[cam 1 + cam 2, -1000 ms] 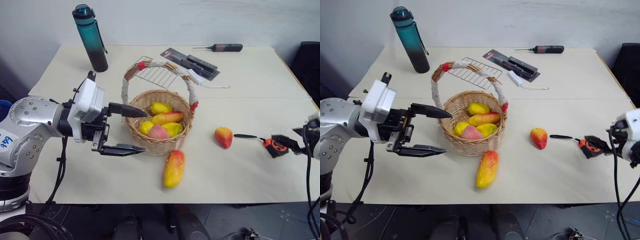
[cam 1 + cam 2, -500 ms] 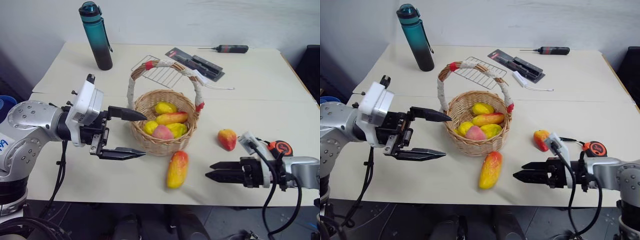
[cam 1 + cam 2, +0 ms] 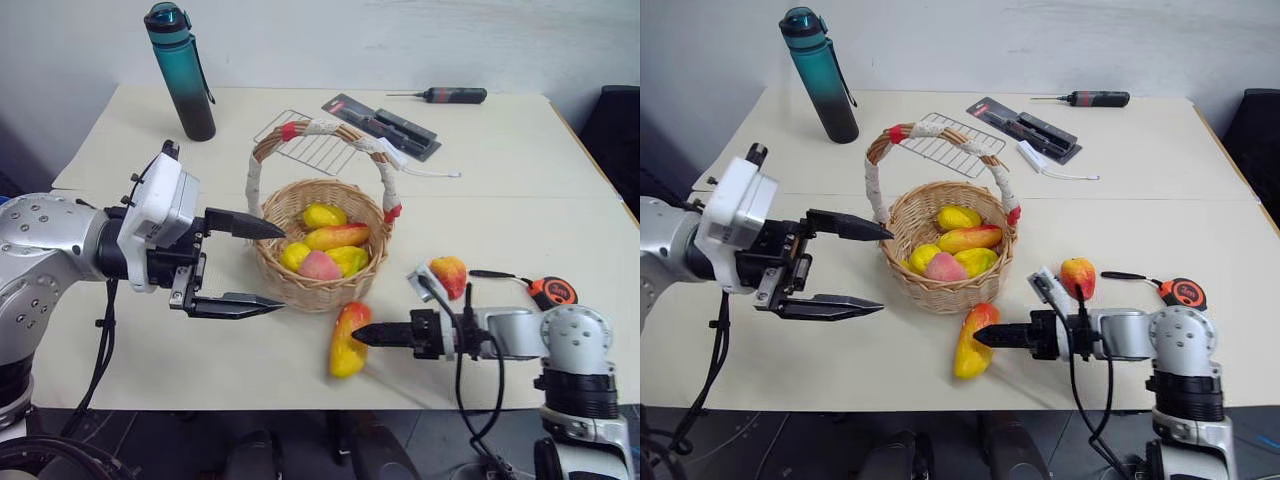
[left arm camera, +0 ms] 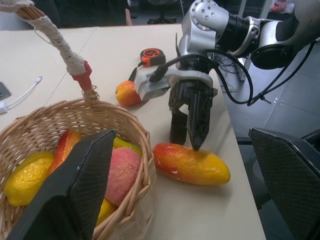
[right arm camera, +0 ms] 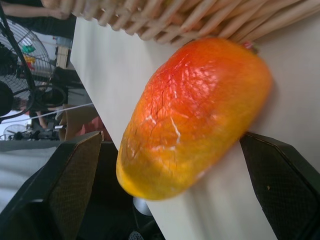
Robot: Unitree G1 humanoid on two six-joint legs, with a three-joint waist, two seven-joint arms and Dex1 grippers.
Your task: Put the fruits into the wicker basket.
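The wicker basket (image 3: 312,291) stands mid-table and holds several fruits: a yellow one (image 3: 321,215), a mango (image 3: 337,236) and a pink peach (image 3: 319,266). A long yellow-red mango (image 3: 346,342) lies on the table just in front of the basket. My right gripper (image 3: 356,336) is open and reaches in from the right, its fingers either side of that mango's red end (image 5: 192,115). A small orange-red fruit (image 3: 449,275) sits to the right, behind the right arm. My left gripper (image 3: 283,266) hangs open at the basket's left side with nothing in it.
An orange and black tape measure (image 3: 552,292) lies at the right. Behind the basket are a wire rack (image 3: 322,152), a teal bottle (image 3: 182,75), a black tool pack (image 3: 380,125), a white cable (image 3: 425,168) and a screwdriver (image 3: 440,95). The table's front edge runs close below the mango.
My right arm has swung in from the table's right edge, past the tape measure, to the mango in front of the basket, rolling its wrist. The left gripper has stayed put.
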